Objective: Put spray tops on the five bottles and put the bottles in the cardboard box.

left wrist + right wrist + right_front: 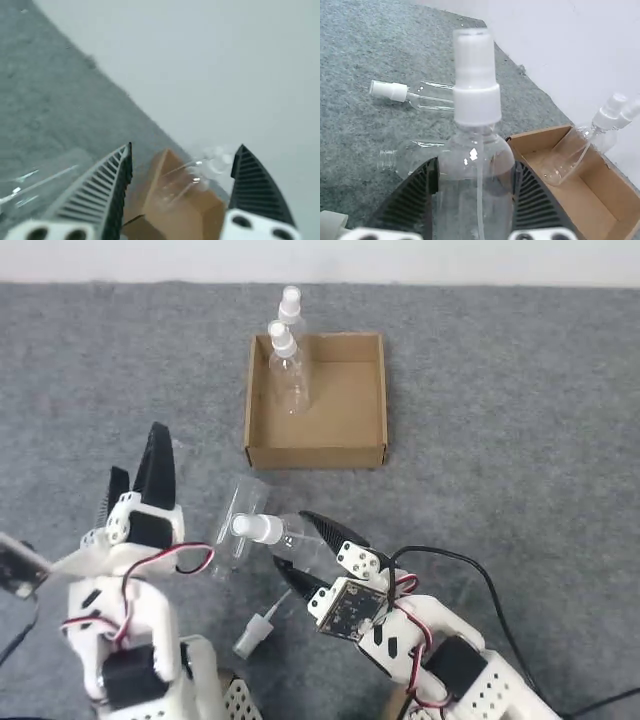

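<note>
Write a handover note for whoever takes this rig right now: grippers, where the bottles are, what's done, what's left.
Left gripper: open, empty.
Right gripper: shut on a topped bottle, in front of the box.
Done: two boxed bottles, tops on, lean in the box.
On the table: a lying topped bottle, an open bottle, a loose spray top.
Left: top the open bottle, box all three.

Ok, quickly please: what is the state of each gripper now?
Left gripper: open, holding nothing.
Right gripper: closed on a bottle with its spray top on.
</note>
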### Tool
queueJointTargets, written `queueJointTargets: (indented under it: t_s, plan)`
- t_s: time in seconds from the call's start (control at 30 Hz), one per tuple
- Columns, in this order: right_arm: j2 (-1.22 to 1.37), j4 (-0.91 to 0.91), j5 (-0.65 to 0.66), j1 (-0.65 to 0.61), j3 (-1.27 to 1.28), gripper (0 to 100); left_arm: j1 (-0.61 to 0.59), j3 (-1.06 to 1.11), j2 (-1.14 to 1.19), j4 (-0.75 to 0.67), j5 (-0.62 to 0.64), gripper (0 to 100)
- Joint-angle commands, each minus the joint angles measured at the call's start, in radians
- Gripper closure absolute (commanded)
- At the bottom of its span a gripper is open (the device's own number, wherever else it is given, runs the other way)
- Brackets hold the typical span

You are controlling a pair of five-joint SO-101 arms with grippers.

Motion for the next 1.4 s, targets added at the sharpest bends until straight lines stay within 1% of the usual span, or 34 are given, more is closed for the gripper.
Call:
queueJointTargets:
  t_s: [0.0,0.1,0.2,0.3,0.37,0.6,1.03,1.37]
  plan:
    - [-0.031,-0.010,-0.008,-0.005,0.017,98.5,-0.061,0.039,-0.015,0.000,0.014,70]
    - [-0.031,-0.012,-0.008,-0.001,0.017,98.5,-0.103,0.074,-0.015,0.003,0.014,70]
    - [-0.031,-0.016,-0.008,0.039,0.009,98.5,-0.106,0.116,-0.015,-0.005,0.011,70]
    - [-0.031,-0.025,-0.009,0.070,0.005,98.5,-0.110,0.122,-0.015,-0.003,-0.026,70]
    - [-0.031,-0.042,-0.012,0.071,0.005,98.5,-0.110,0.125,-0.015,-0.003,-0.032,70]
    - [-0.031,-0.036,-0.107,0.074,-0.060,98.6,-0.106,0.125,-0.015,-0.002,-0.034,70]
    - [-0.030,-0.036,-0.107,0.076,-0.265,98.6,-0.106,0.127,-0.015,0.002,-0.035,70]
    - [-0.030,-0.045,-0.115,0.070,-0.348,98.3,-0.106,0.127,-0.015,0.002,-0.035,70]
